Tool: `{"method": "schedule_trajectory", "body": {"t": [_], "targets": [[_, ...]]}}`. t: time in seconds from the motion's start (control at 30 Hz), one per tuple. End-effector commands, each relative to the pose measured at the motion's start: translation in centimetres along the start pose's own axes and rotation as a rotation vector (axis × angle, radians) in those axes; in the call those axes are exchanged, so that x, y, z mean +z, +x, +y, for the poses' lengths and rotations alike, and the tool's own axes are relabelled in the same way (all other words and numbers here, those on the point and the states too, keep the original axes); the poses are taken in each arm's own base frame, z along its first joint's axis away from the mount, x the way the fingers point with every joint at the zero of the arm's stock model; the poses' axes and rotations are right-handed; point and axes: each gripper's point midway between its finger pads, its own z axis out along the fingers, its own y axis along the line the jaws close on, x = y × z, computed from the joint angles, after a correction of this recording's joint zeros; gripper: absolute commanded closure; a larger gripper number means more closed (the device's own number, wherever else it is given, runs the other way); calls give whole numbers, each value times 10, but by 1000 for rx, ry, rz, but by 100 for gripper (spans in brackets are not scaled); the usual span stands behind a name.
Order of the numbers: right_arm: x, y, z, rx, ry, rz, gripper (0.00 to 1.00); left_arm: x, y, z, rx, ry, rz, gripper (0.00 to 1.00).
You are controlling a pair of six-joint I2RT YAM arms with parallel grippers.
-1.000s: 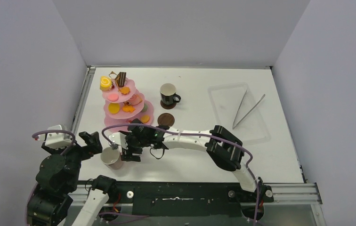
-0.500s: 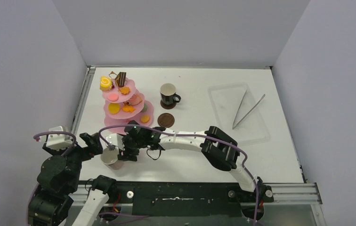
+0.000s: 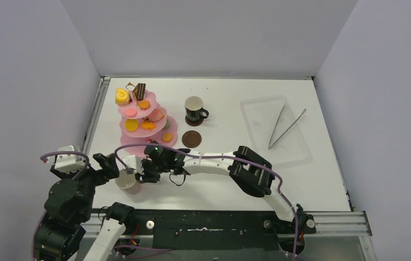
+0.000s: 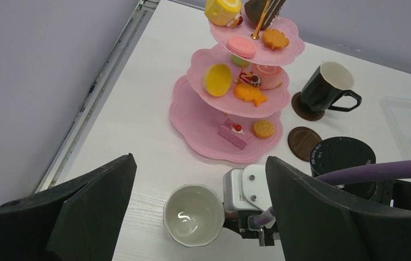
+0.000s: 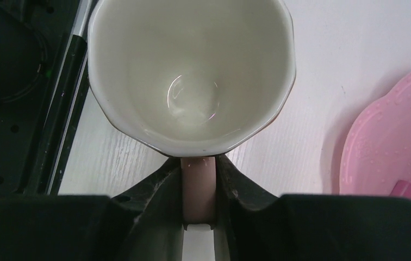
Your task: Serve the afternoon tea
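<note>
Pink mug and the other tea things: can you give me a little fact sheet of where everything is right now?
Pink mug: upright, empty, handle pinched by right gripper
Left gripper: open, holding nothing
Black mug: on one coaster
Second coaster: bare, beside the stand
Three-tier stand: loaded with toy pastries
Tongs: in clear tray

Top view looks down from 6 o'clock over the whole worktop (image 3: 230,98). Left wrist faces 1 o'clock, mid-range. Right wrist looks straight down, close above the pink mug (image 5: 192,76); all three share it.
</note>
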Motion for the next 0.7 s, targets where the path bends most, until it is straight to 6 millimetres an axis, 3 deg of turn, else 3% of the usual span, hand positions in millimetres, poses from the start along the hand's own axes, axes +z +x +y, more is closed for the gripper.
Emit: {"method": "schedule_trajectory", "body": {"t": [0.0, 0.07, 0.27, 0.5, 0.67], "targets": [[-16, -46, -2, -64, 32, -135, 95, 0, -14, -3, -17, 16, -59, 12], [-21, -49, -6, -65, 59, -160, 100, 0, -14, -5, -18, 23, -60, 12], [-45, -45, -18, -25, 119, -191, 100, 4, -9, -7, -13, 27, -48, 12], [-81, -26, -28, 10, 180, -176, 100, 11, 0, -12, -2, 46, -24, 12], [-119, -10, -45, 68, 255, -172, 100, 20, 11, -19, 1, 67, 9, 12]]}}
